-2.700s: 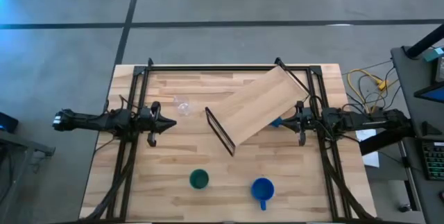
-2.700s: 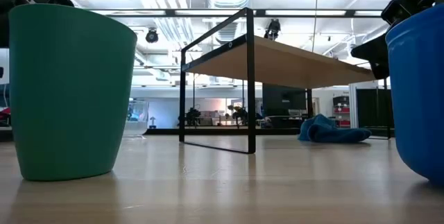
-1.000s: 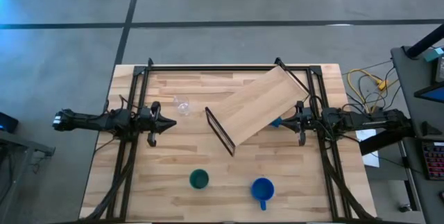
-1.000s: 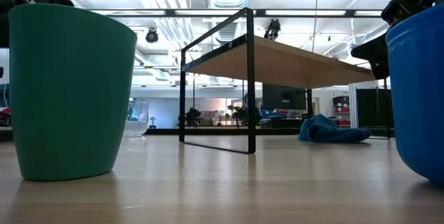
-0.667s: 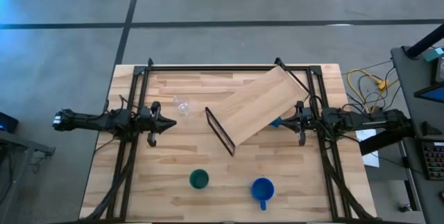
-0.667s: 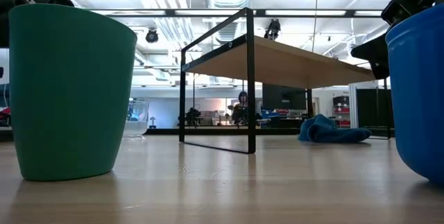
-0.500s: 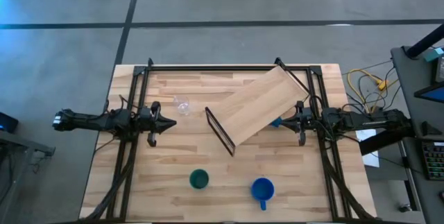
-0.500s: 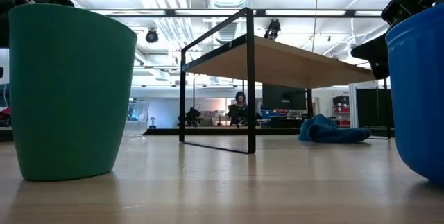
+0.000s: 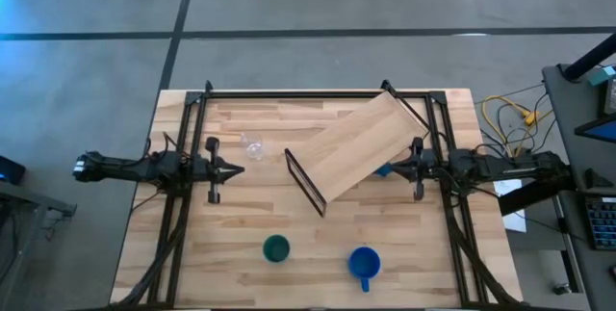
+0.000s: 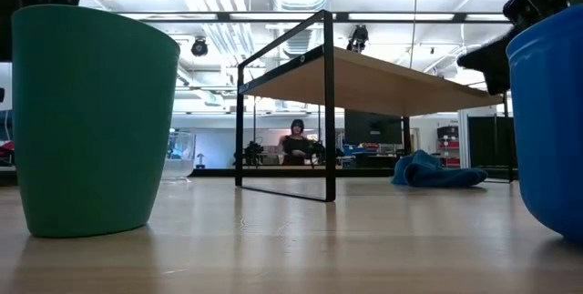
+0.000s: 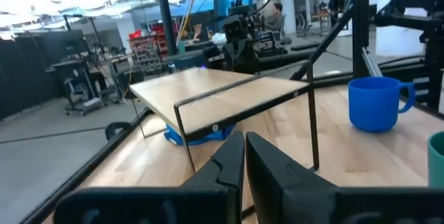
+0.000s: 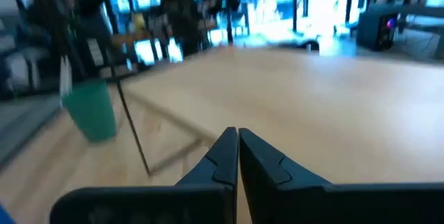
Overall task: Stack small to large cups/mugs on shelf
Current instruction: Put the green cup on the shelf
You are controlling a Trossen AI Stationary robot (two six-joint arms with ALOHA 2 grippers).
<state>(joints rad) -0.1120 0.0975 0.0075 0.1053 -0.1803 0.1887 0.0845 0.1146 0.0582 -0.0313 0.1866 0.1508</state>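
Observation:
The shelf [image 9: 361,147], a light plank on black wire legs, stands at a slant on the middle of the table; it also shows in the low view [image 10: 373,80]. The clear glass cup [image 9: 252,146] stands left of it. The green cup [image 9: 276,248] and the blue mug [image 9: 364,263] stand upright near the near edge. My left gripper [image 9: 234,168] hovers shut beside the glass cup, at the left. My right gripper [image 9: 392,168] hovers shut at the shelf's right end. The left wrist view shows the shelf [image 11: 222,92] and the mug [image 11: 374,102]; the right wrist view shows the green cup [image 12: 90,109].
A crumpled blue cloth [image 9: 383,169] lies under the shelf's right end and also shows in the low view [image 10: 437,171]. Black frame rails run along the table's left, right and far sides. Bare tabletop lies between the shelf and the two cups. A person [image 10: 296,139] stands far off in the room.
Both arms have risen a little from where they hung; their fingers have stayed shut. The shelf and the three cups have not moved. The person in the room behind has walked to the left.

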